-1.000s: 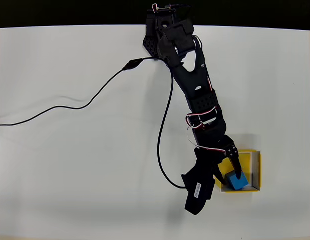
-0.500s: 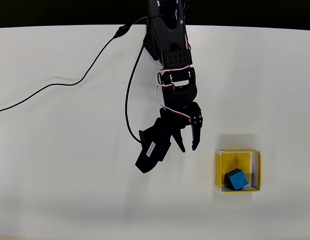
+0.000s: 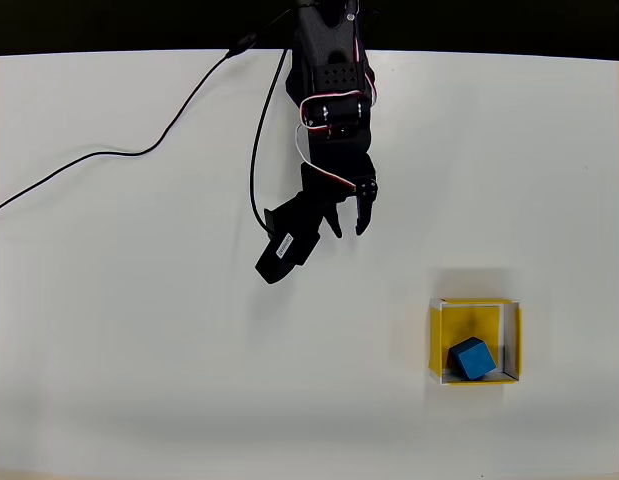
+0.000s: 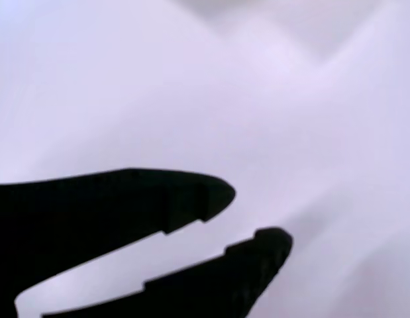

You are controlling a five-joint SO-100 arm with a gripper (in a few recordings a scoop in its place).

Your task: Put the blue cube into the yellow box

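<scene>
Pulled back from the yellow box [image 3: 475,341], the black arm [image 3: 329,100] now reaches only a short way down from the table's far edge, its gripper [image 3: 348,229] above bare white surface, well apart from the box. Its two fingers stand narrowly parted and hold nothing; the wrist view shows the same small gap [image 4: 254,212]. A white label on the gripper's side is too small to read. The blue cube [image 3: 472,358] lies inside the box, turned askew. A black cable [image 3: 109,155] trails across the white table [image 3: 139,350].
</scene>
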